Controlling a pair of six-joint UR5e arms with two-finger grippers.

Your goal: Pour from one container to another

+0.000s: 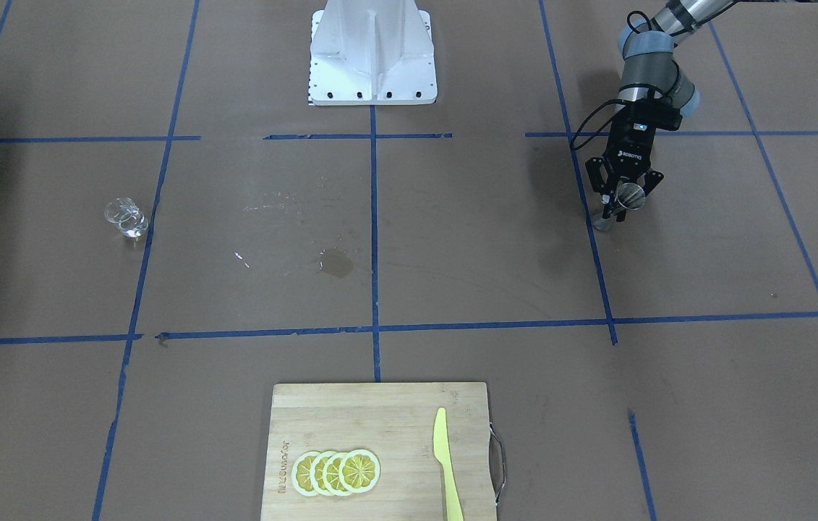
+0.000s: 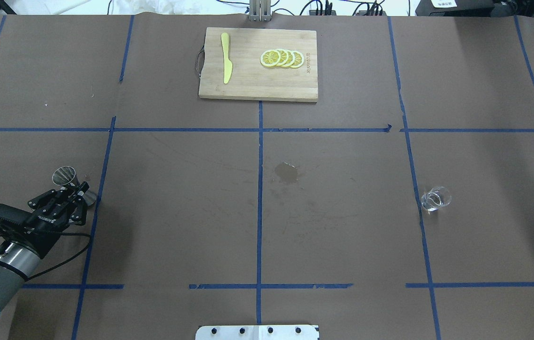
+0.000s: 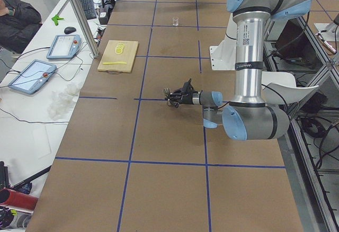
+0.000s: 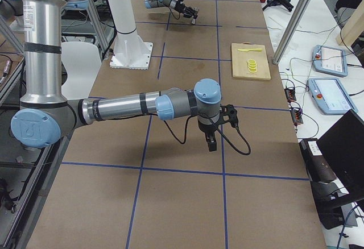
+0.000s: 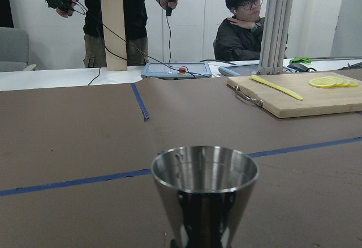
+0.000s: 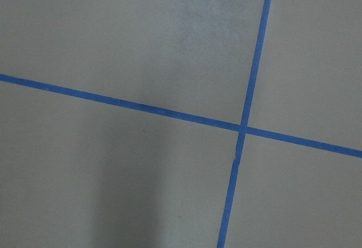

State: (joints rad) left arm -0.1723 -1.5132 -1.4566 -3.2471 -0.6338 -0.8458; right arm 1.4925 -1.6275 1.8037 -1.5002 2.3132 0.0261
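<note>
Left claw (image 1: 617,210): fingers drawn in on the jigger (image 5: 205,194) at its narrow waist. It looks like a pinch, though the contact is small in every wide view.
Jigger: upright, mouth up, base at or just off the worktop (image 2: 177,212). A polished cone held by two fingers could swivel or slide out if carried briskly, and a tilted mouth would take the pour badly.
Board (image 2: 248,89): beyond the jigger, away from the robot, carrying a knife (image 2: 225,63) and lemon slices (image 2: 282,58). It is no hazard unless an arm swings wide.
Stain (image 2: 287,173): a dark, wet-looking patch about midway between the jigger and the glass (image 2: 435,199). A base set down there might skid.
Glass: well apart from the jigger, across the worktop toward the robot's right, standing free with nothing gripping it. I cannot tell whether it holds liquid. Clear and stubby, it is easy to knock over on approach or squeeze out of a grip.
Right claw (image 4: 210,141): farther from the jigger than the glass, over bare worktop. Its wrist view shows only tape (image 6: 249,89). I cannot tell whether it is spread or pressed together.
Main risk: the vessels have to meet across a long gap. The jigger's mouth is small, so a slight misalignment or hasty tip would spill.
</note>
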